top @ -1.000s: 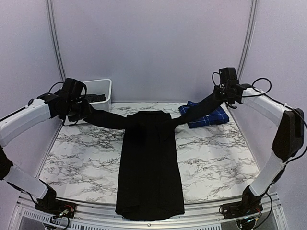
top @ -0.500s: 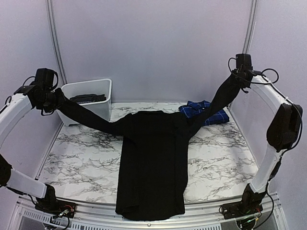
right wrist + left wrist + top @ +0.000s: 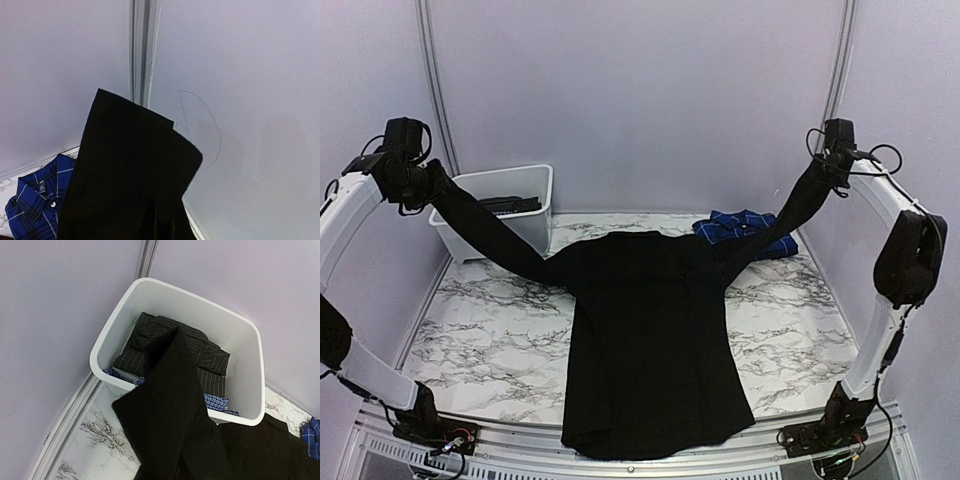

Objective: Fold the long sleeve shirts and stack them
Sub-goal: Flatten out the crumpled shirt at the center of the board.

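Observation:
A large black long sleeve shirt (image 3: pixel 645 340) lies flat down the middle of the marble table, hem at the near edge. Both sleeves are stretched up and outward. My left gripper (image 3: pixel 423 180) is high at the far left, shut on the left sleeve's cuff (image 3: pixel 170 405). High at the far right, my right gripper (image 3: pixel 830 165) is shut on the right cuff (image 3: pixel 135 170). In both wrist views the black cloth hides the fingers. A folded dark blue plaid shirt (image 3: pixel 745 228) lies at the back right, partly behind the right sleeve, also in the right wrist view (image 3: pixel 37 200).
A white plastic bin (image 3: pixel 542 195) stands at the back left, under the raised left sleeve. It holds a folded dark pinstriped garment (image 3: pixel 210 360) and blue checked cloth (image 3: pixel 215 401). Booth walls and a corner post (image 3: pixel 142 50) stand close behind both grippers.
Both grippers have risen and moved outward, drawing the sleeves taut. The shirt's body has spread wider to the right, and its hem now reaches further right.

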`<state>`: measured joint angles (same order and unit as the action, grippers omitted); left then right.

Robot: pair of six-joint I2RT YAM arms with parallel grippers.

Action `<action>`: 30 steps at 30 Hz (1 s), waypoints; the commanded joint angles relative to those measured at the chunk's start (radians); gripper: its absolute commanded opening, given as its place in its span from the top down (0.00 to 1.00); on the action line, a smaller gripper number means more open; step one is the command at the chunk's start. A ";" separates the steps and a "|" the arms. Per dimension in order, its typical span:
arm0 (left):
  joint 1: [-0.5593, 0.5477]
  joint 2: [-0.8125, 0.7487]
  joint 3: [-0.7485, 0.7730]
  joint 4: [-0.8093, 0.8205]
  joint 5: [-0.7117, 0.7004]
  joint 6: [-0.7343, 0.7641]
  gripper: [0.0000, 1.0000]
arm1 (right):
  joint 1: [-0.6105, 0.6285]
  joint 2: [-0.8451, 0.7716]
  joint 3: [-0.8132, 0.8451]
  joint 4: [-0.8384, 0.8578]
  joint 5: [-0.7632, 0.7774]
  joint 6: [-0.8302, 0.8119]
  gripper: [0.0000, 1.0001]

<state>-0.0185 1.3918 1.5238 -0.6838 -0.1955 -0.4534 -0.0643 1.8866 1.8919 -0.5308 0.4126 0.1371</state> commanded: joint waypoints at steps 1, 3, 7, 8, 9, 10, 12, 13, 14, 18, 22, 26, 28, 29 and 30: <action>0.012 0.032 0.085 -0.056 -0.014 0.055 0.90 | 0.009 -0.025 -0.040 0.023 -0.057 -0.013 0.98; 0.012 0.045 0.100 -0.065 0.023 0.063 0.90 | 0.018 -0.033 -0.070 0.025 -0.072 -0.014 0.92; -0.010 0.045 0.069 -0.065 0.109 0.074 0.91 | 0.060 -0.064 -0.144 0.039 -0.076 -0.025 0.67; -0.034 0.040 0.051 -0.064 0.112 0.078 0.91 | 0.092 -0.073 -0.158 0.038 -0.074 -0.026 0.62; -0.064 0.034 0.014 -0.064 0.103 0.079 0.91 | 0.113 -0.083 -0.177 0.038 -0.074 -0.028 0.58; -0.094 0.026 -0.008 -0.063 0.097 0.079 0.91 | 0.130 -0.095 -0.195 0.041 -0.071 -0.029 0.52; -0.155 0.013 -0.097 -0.058 0.083 0.052 0.91 | 0.166 -0.120 -0.242 0.044 -0.069 -0.027 0.42; -0.186 0.004 -0.145 -0.047 0.073 0.036 0.91 | 0.183 -0.133 -0.263 0.046 -0.072 -0.022 0.39; -0.212 -0.004 -0.197 -0.026 0.071 0.020 0.90 | 0.203 -0.146 -0.288 0.048 -0.076 -0.021 0.36; -0.287 -0.018 -0.394 0.081 0.088 -0.064 0.89 | 0.314 -0.202 -0.379 0.064 -0.099 -0.006 0.29; -0.336 0.041 -0.496 0.174 0.101 -0.106 0.75 | 0.468 -0.234 -0.477 0.087 -0.172 0.022 0.30; -0.394 0.085 -0.491 0.199 0.083 -0.109 0.41 | 0.653 -0.241 -0.558 0.124 -0.287 0.075 0.33; -0.435 0.087 -0.468 0.199 0.061 -0.110 0.27 | 0.753 -0.231 -0.583 0.136 -0.322 0.110 0.34; -0.457 0.085 -0.463 0.197 0.048 -0.112 0.21 | 0.803 -0.222 -0.591 0.138 -0.335 0.127 0.35; -0.477 0.079 -0.462 0.197 0.036 -0.122 0.18 | 0.848 -0.213 -0.599 0.143 -0.360 0.137 0.35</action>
<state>-0.4297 1.4811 1.0222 -0.5350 -0.1181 -0.5556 0.6270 1.6608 1.3140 -0.4301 0.1722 0.1944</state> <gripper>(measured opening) 0.760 0.658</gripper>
